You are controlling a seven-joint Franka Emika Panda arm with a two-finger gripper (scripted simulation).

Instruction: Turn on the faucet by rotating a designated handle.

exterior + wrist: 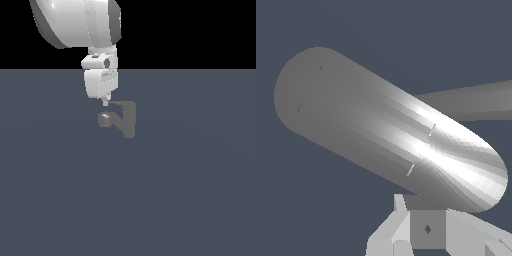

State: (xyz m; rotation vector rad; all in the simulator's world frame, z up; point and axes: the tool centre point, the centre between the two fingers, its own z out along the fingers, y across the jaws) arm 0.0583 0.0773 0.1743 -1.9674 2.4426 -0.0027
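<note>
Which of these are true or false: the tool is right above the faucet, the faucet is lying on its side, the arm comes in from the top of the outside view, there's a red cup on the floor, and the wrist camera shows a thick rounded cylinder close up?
1. The tool is directly above the faucet. True: its tip is at the faucet's top, in the exterior view.
2. The faucet lies on its side. False: its body stands upright on the floor.
3. The arm enters from the top of the exterior view. True.
4. A red cup sits on the floor. False: only the grey faucet is there.
5. The wrist view shows a thick rounded cylinder close up. True, with a thinner grey bar behind it.
</note>
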